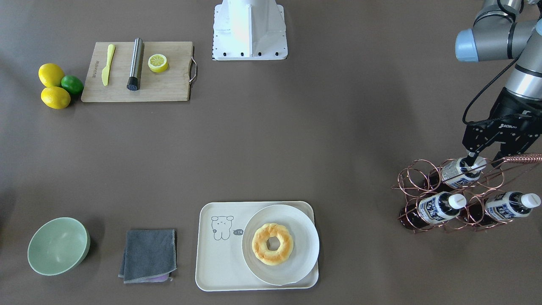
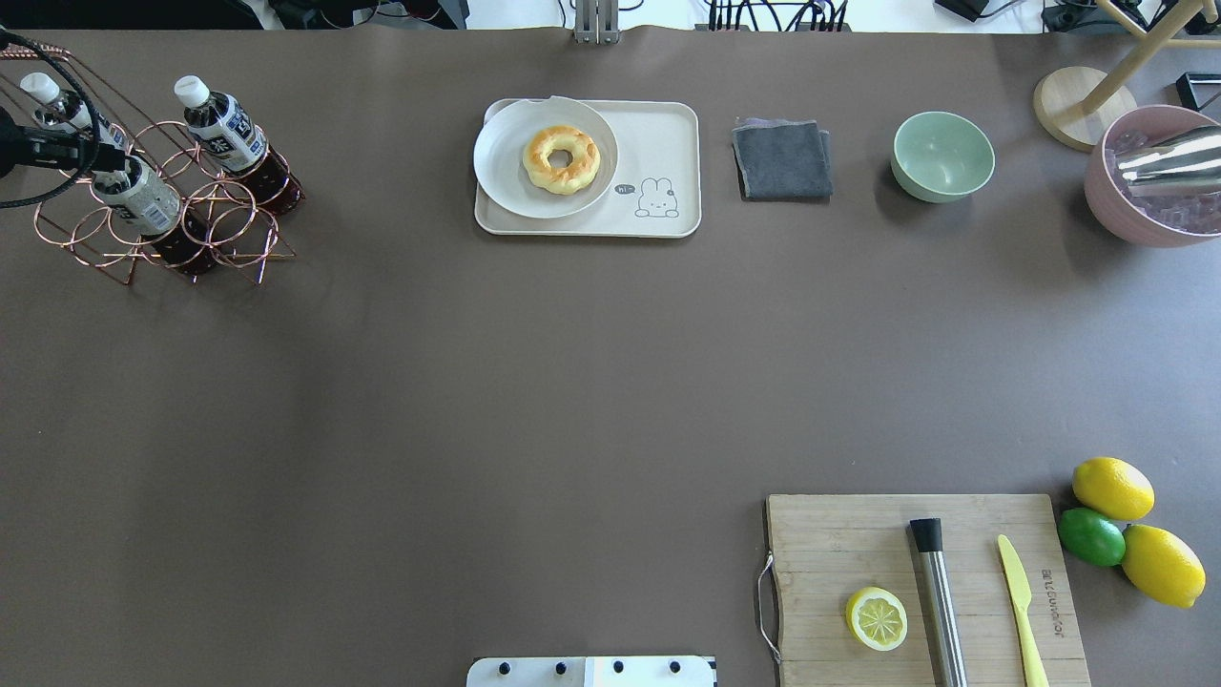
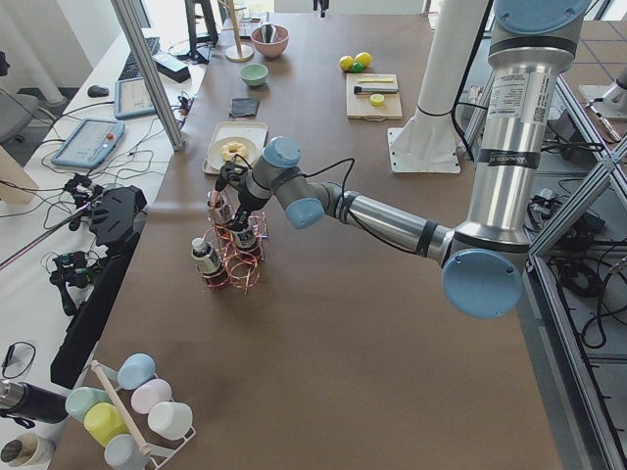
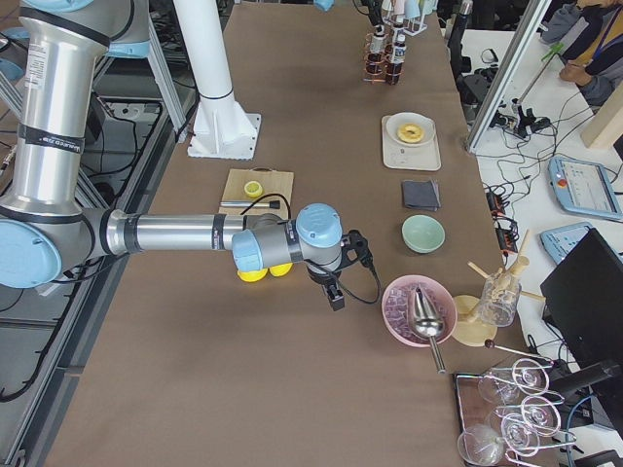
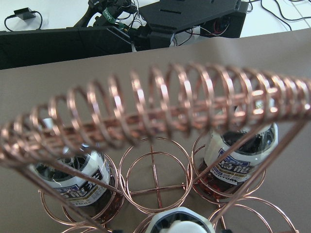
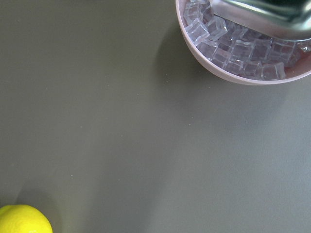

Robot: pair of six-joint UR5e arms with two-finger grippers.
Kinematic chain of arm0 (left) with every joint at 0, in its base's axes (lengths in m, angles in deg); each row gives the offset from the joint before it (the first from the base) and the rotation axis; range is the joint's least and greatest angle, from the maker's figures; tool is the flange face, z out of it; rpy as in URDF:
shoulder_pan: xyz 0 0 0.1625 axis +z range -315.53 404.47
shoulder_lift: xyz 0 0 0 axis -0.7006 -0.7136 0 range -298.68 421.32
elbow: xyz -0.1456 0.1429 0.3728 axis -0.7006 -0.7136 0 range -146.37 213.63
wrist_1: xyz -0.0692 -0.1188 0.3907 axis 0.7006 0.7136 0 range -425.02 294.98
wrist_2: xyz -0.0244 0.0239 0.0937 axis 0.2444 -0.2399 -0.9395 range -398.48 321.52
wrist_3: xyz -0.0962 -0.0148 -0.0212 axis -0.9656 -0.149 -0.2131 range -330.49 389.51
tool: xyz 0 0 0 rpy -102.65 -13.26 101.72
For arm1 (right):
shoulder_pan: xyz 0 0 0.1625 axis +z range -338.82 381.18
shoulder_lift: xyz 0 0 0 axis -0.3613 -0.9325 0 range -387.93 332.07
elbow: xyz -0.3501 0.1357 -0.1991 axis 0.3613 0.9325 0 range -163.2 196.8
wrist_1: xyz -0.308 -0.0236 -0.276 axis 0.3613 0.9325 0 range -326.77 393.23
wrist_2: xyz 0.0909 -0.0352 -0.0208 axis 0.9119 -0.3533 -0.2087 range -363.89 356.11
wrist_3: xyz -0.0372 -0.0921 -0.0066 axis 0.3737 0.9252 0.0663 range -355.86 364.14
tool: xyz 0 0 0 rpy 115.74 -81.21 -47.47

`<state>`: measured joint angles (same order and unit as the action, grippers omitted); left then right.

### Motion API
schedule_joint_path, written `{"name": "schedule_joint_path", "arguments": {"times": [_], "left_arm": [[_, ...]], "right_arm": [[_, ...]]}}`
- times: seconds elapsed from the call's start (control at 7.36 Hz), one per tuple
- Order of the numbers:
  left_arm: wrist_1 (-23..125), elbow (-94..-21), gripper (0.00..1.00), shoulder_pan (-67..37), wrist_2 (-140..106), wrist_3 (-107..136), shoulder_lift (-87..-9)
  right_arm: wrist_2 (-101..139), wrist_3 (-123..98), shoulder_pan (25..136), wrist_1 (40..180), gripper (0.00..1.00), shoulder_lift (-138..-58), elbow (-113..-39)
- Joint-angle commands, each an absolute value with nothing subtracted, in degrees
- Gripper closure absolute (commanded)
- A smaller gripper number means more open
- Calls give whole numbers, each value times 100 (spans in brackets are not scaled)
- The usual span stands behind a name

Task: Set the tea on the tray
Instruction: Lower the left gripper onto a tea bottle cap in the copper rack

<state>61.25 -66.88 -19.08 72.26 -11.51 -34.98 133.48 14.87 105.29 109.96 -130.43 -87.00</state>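
You are working in a robotics lab, not a kitchen. The long brown-covered table point(image 3: 323, 323) carries a white bolted arm pedestal point(image 1: 250, 29). Silver aluminium frame posts point(image 3: 152, 73) stand along it. Beside it lie a blue-edged touchscreen pendant point(image 4: 584, 188) and loose black cables point(image 3: 580, 281).

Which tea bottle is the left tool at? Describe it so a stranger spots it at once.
Start at the copper wire rack out on the robot's left side. Of its three bottles, it is the tea standing nearest the robot. Only its cap sits under the left tool; the other two show bare white caps.
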Motion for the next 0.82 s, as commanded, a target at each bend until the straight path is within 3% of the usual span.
{"name": "schedule_joint_path", "arguments": {"times": [0.0, 0.14, 0.27, 0.68], "left_arm": [[6049, -6691, 70, -1907, 7217, -1154, -3519], [6048, -6709, 90, -1907, 7217, -1241, -3519], [5988, -6726, 100, -1907, 7234, -1363, -3545], [5785, -6927, 100, -1925, 7270, -1303, -3607]], "right_arm": [[13348, 1487, 10529, 10996, 0, -13041, -8700], [13348, 1487, 10529, 10996, 0, -13041, -8692], [13348, 1487, 10529, 10996, 0, -13041, -8691], [13348, 1487, 10529, 11004, 0, -13041, -8683]]}}
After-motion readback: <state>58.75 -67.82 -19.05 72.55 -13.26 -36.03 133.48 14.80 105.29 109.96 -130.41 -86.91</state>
